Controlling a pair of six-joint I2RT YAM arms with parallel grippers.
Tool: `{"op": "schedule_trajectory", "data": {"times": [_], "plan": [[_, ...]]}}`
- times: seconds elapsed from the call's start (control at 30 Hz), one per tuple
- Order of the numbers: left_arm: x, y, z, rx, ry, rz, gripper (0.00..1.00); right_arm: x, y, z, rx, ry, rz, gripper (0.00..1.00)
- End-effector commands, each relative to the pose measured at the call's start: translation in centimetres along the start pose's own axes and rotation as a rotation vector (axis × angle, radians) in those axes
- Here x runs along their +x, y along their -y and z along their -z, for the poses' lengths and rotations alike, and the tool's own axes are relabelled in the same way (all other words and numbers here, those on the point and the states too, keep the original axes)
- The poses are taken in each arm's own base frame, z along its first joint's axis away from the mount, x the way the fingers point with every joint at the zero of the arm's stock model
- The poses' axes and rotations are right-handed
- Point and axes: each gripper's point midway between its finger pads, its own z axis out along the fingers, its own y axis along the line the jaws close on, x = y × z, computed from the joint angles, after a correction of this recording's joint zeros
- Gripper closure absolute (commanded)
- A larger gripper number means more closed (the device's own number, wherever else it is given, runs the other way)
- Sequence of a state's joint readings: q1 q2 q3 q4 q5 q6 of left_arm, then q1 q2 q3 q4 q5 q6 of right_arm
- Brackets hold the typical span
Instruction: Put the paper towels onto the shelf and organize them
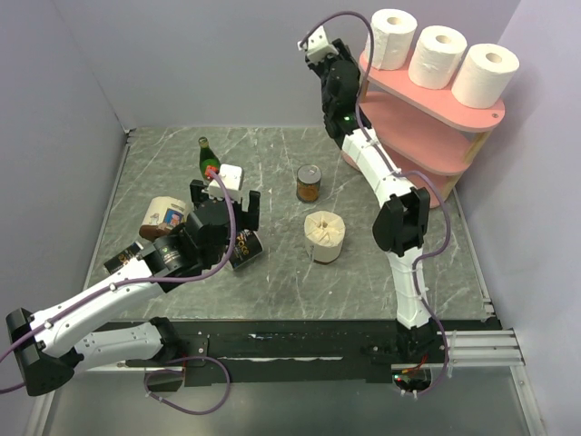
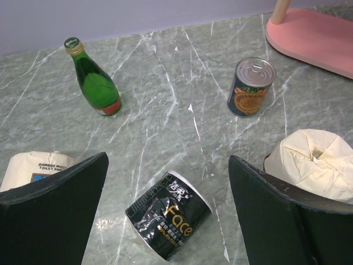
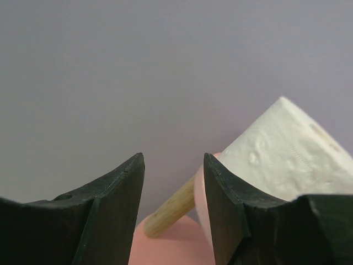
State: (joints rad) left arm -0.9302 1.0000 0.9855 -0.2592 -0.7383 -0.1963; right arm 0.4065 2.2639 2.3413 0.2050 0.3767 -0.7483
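Three white paper towels [image 1: 392,38], [image 1: 437,56], [image 1: 485,74] stand upright in a row on the top board of the pink shelf [image 1: 434,102]. My right gripper [image 1: 338,64] is raised at the shelf's left end. In the right wrist view it [image 3: 174,165] is open with nothing between its fingers. A roll [image 3: 287,149] lies just right of its right finger, and a wooden post [image 3: 171,212] shows behind the gap. My left gripper [image 1: 224,195] [image 2: 168,165] hangs wide open above a black-wrapped roll [image 2: 168,215] lying on the table.
On the marble table are a green bottle [image 1: 209,159] [image 2: 95,81], a tin can [image 1: 309,183] [image 2: 251,86], a cream-wrapped roll [image 1: 324,234] [image 2: 317,163], a roll in a printed wrapper [image 1: 165,216] [image 2: 33,168] and the black-wrapped roll [image 1: 245,247]. The shelf's bottom board [image 2: 314,36] is at the far right.
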Motion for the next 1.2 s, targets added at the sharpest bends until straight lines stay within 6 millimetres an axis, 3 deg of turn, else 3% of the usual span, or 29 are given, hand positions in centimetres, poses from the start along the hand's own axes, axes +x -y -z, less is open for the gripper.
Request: {"op": "schedule_trajectory", "data": {"times": [0.0, 0.57, 1.17], "plan": [[-1.3, 0.0, 0.3, 0.008, 0.037, 0.025, 0.04, -4.7, 6.3, -0.3, 0.151, 0.14, -0.106, 0.45], [-1.3, 0.1, 0.4, 0.016, 0.039, 0.034, 0.04, -2.9, 9.3, -1.0, 0.185, 0.122, -0.101, 0.45], [-1.5, -0.1, 0.4, 0.005, 0.042, 0.034, 0.04, 0.5, 11.9, -0.8, 0.279, 0.016, -0.085, 0.45]]}}
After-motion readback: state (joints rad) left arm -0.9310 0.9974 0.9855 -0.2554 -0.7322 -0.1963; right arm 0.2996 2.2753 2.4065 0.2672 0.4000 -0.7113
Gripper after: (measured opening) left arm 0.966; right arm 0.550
